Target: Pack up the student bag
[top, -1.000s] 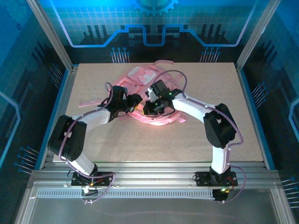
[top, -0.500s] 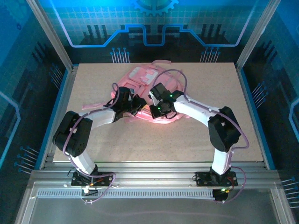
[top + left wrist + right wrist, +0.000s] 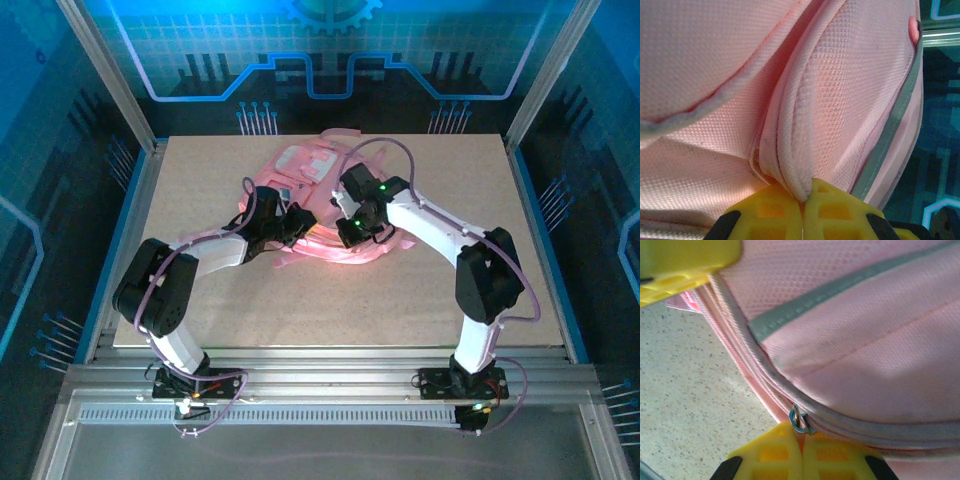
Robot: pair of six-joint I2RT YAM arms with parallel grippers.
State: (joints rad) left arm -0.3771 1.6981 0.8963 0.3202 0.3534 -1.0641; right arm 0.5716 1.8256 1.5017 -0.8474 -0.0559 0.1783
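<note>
Bag: The pink student bag [image 3: 305, 165] lies on the far middle of the desk [image 3: 450, 290], between the two arms, with a pale patch facing up at its far end.

Left gripper: The left gripper [image 3: 802, 202] is fully closed, its yellow fingers [image 3: 770, 210] pinching a padded, rolled fold of pink cloth on the bag's near left side. A grey trim strip [image 3: 890, 130] runs past the fold to the right.

Right gripper: The right gripper [image 3: 802, 442] is also fully closed, on the bag's near right edge, raised above the speckled desk. It appears to hold the zip pull [image 3: 800, 420], whose small metal ring sits just above the fingertips on the piped seam.

Why held so: The soft bag would probably slide or bunch if tugged from one side. The left grip likely anchors the cloth while the right works the zip along the seam.

Step in hand: This looks like working a zipped compartment. Whether the zip is open or shut cannot be told.

Risk: The small pull could slip from the fingers, or the pinched fold could drag the whole bag across the desk.
</note>
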